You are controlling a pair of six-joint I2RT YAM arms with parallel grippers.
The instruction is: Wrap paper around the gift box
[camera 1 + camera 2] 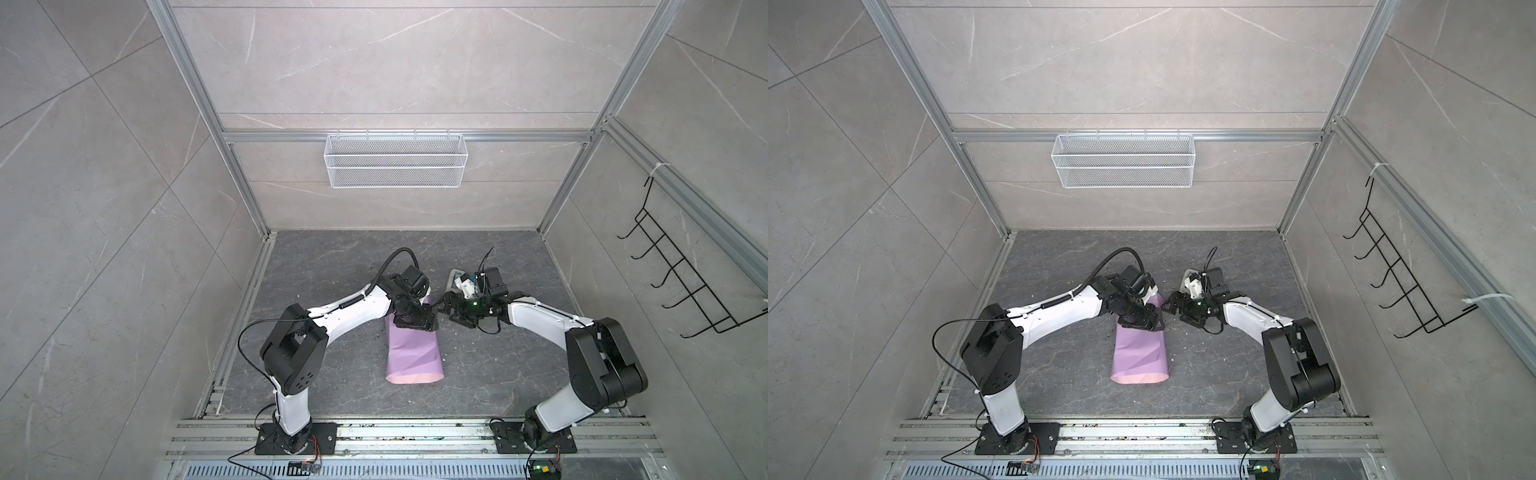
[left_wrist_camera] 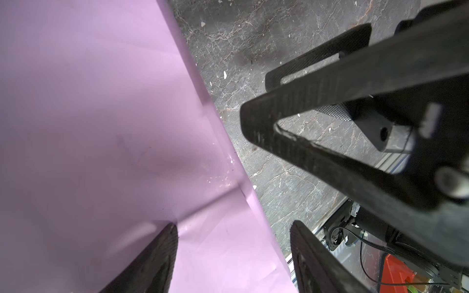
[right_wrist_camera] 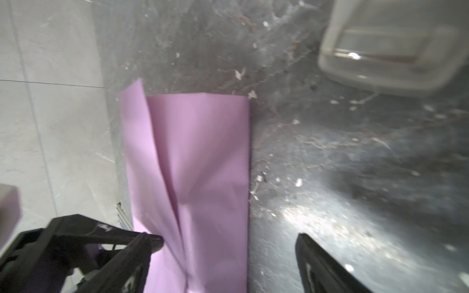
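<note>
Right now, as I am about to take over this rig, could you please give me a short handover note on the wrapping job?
Left gripper: open, holding nothing, over the far end of the paper.
Right gripper: open and empty, close beside that same end.
Things: the paper lies on the table as a flat sleeve, lilac face out. The gift box is not in sight, presumably inside. The tape dispenser sits just beyond the right gripper.
Done: paper folded over lengthwise.
Left: the near end gapes, showing pink; both ends probably need folding and taping. Whether the seam is taped, I cannot tell.
</note>
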